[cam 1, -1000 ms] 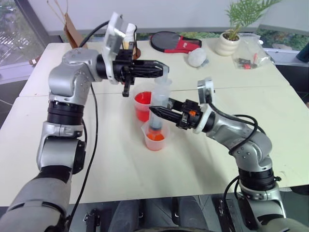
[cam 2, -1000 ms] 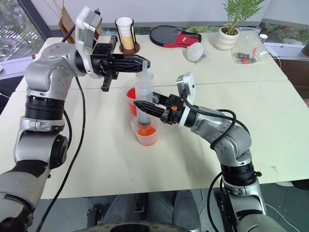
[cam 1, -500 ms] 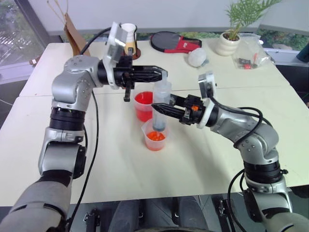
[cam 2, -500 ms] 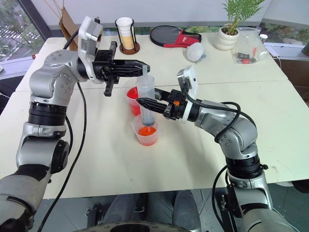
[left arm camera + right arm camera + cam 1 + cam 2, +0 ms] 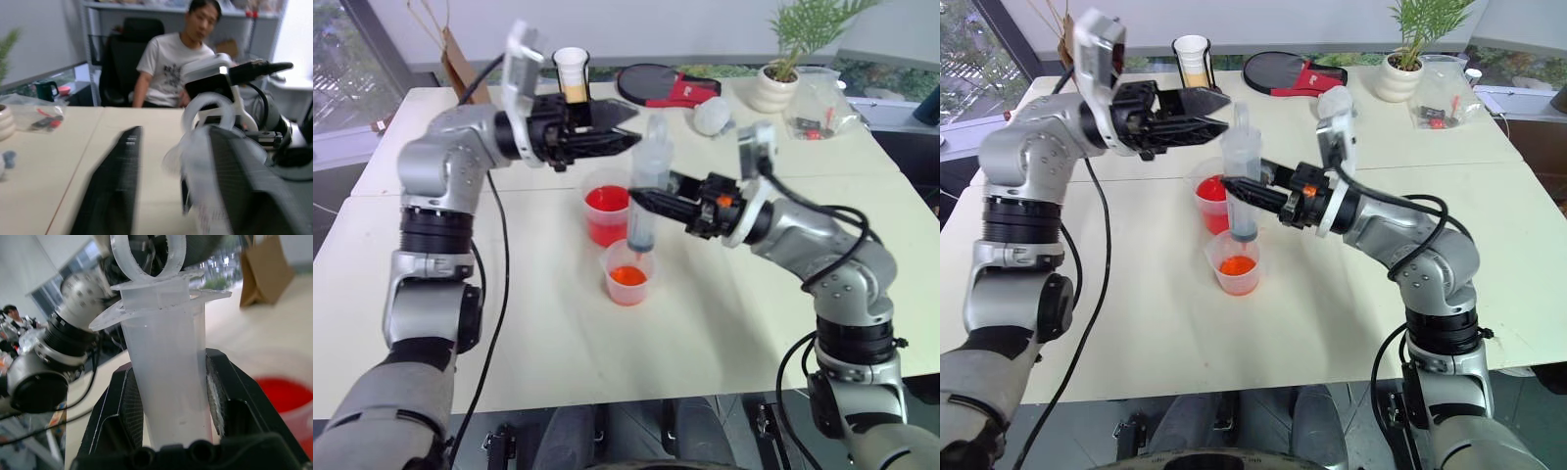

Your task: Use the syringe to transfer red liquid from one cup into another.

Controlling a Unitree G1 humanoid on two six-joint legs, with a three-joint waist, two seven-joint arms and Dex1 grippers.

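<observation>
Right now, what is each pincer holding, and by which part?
Right pincer clamps the syringe around mid-barrel. Left pincer stands open just beside the plunger top, holding nothing.

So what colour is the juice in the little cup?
Orange-red, in the smaller cup; right eye view shows it best.

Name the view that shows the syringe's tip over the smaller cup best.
Right eye view: the syringe hangs tip-down above the smaller cup. Left eye view matches it. The right wrist view gives barrel and flange, the left wrist view a blurred plunger ring.
</observation>
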